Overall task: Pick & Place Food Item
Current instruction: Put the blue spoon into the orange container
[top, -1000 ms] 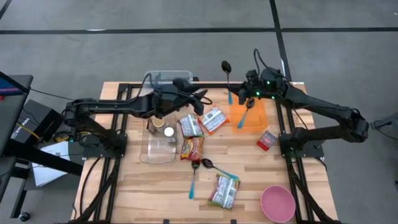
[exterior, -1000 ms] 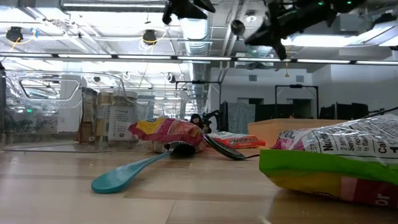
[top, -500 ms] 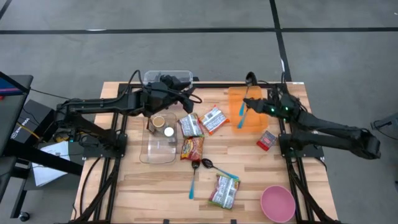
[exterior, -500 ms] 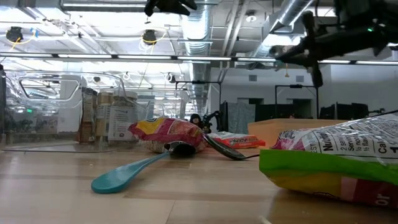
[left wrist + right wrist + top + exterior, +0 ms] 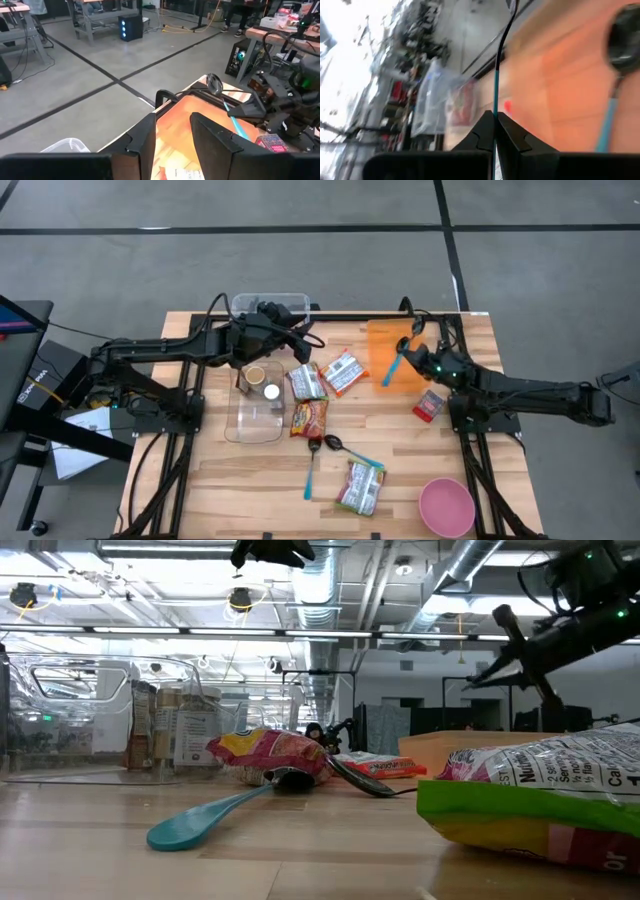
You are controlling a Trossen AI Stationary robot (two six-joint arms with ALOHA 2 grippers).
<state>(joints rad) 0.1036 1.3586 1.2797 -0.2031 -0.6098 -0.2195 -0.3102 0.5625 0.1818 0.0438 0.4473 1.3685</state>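
Several snack packets lie flat on the wooden table: two silver ones (image 5: pixel 345 370) (image 5: pixel 306 382), a red-yellow one (image 5: pixel 309 418), a green-edged one (image 5: pixel 360 486) and a small red one (image 5: pixel 428 406). My right gripper (image 5: pixel 420 352) is over the orange tray (image 5: pixel 380 340), shut on a spoon (image 5: pixel 214 82) with a black bowl and a teal handle. A second teal spoon (image 5: pixel 393 368) lies in that tray. My left gripper (image 5: pixel 305 332) hangs high above the far end of the clear container (image 5: pixel 255 420), open with nothing between its fingers (image 5: pixel 142 140). My right gripper pinches the spoon's thin teal handle (image 5: pixel 495 107) between its two fingers. The handle runs on forward past the fingertips, along the fingers. The spoon is lifted clear above the orange tray, its black bowl (image 5: pixel 503 613) the farther, higher end.
Two jars stand in the clear container (image 5: pixel 270 391). A third spoon (image 5: pixel 315 465) lies on the table's middle near part. A pink bowl (image 5: pixel 445 506) sits at the near right corner.
My right gripper has come down and drawn back toward the table's right and near side, rolling its wrist. The spoon went with it, from upright beyond the tray's far left corner to low over the tray. My left gripper has pulled back a little toward the table's left.
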